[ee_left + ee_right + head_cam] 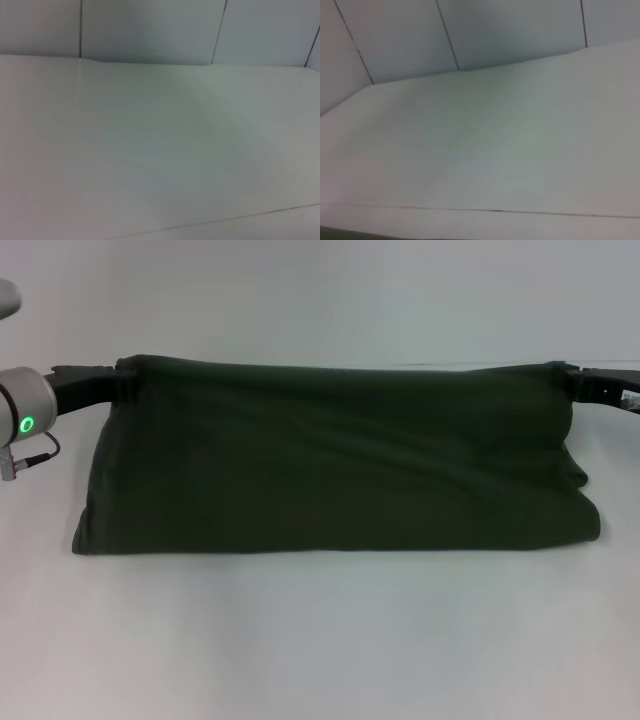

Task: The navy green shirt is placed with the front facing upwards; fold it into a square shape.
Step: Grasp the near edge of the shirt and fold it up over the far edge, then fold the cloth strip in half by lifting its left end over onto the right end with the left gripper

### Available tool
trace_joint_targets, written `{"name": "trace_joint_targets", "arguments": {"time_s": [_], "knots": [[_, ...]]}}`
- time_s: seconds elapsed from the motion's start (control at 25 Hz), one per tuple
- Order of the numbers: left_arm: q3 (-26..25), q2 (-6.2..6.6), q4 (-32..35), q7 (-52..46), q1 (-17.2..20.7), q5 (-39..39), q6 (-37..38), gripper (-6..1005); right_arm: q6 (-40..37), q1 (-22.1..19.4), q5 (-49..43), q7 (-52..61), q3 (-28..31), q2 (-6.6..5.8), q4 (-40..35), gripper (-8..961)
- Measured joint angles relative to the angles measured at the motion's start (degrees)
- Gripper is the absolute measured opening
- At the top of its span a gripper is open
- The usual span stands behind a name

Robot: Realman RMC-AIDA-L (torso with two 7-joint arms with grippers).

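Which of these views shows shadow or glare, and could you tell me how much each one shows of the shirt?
Head view: the shirt is evenly lit, so dark its folds barely show, with a thin soft shadow along its near edge on the table; the left gripper and right gripper hold its top corners. Left wrist view: only the pale table and wall, no shirt. Right wrist view: the pale table and wall, and a sliver of the shirt at the bottom left, with a faint sheen.

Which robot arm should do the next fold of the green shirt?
Probably both. The left gripper holds one top corner of the navy green shirt, the right gripper the other; neither is better placed.
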Motion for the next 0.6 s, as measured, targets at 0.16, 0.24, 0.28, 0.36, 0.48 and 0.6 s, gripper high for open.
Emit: {"name": "trace_joint_targets", "arguments": {"time_s": [0.16,0.24,0.28,0.36,0.48,0.6], "knots": [[0.8,-0.64,-0.1,-0.3,-0.2,-0.1,-3.1,77,3.5,0.7,0.0,0.0,-2.6,0.56,0.2,79],[0.7,-1.09,-0.1,-0.7,-0.2,-0.5,-5.9,79,6.0,1.2,0.0,0.1,-3.0,1.00,-0.1,81],[0.7,-1.32,-0.2,-1.0,-0.2,-0.7,-7.3,183,7.4,1.3,0.0,0.2,-3.1,1.14,-0.2,113],[0.7,-1.77,-0.1,-1.7,-0.2,-1.3,-10.7,326,9.6,1.8,0.0,0.2,-3.2,1.29,-0.3,178],[0.8,-2.10,0.1,-2.1,0.0,-2.9,-14.1,442,10.9,2.4,0.1,0.3,-3.2,1.30,-0.8,275],[0.8,-2.13,0.8,-2.2,0.7,-4.5,-13.6,543,9.4,2.5,0.2,1.3,-3.2,1.30,-1.9,426]]}}
